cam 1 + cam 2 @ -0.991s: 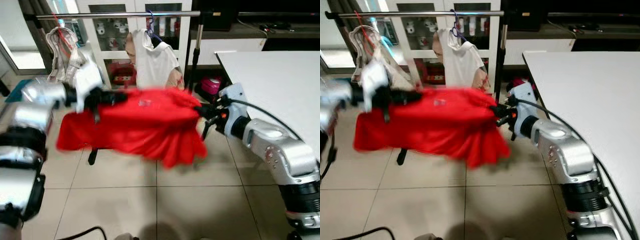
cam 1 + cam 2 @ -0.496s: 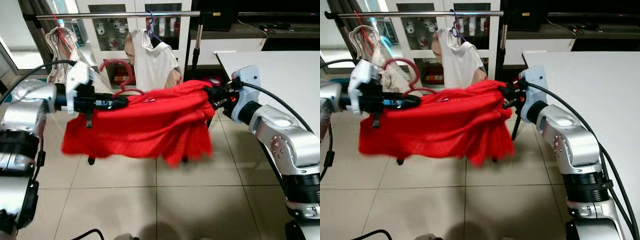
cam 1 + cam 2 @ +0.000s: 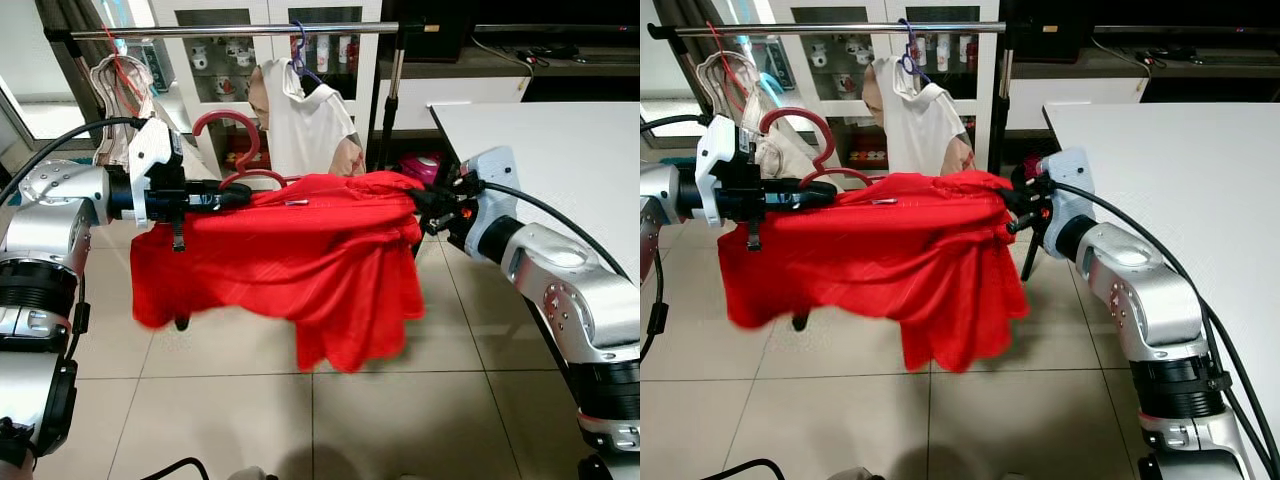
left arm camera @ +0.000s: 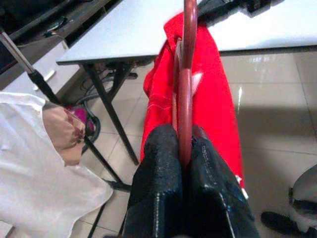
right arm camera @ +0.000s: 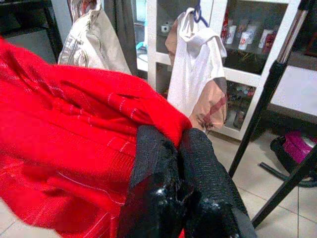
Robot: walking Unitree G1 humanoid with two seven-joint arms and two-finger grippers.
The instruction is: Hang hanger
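Note:
A red shirt [image 3: 300,260] hangs on a red hanger [image 3: 232,150] held up between my two arms, below the metal clothes rail [image 3: 250,31]. My left gripper [image 3: 235,196] is shut on the hanger's bar near its hook [image 4: 184,124]. My right gripper [image 3: 425,210] is shut on the shirt's other shoulder [image 5: 163,116]. The hanger's hook points up, well under the rail and left of the white garment [image 3: 310,125].
The rail carries a white garment on a purple hanger [image 3: 300,45] and a beige garment [image 3: 125,100] at the left end. A white table [image 3: 560,150] stands to the right. A glass cabinet [image 3: 230,60] is behind the rail. Tiled floor [image 3: 230,400] lies below.
The shirt, blurred and bunched before, now hangs smoother and lower. The hanger's hook has come into clear view above my left gripper. My right gripper has risen slightly.

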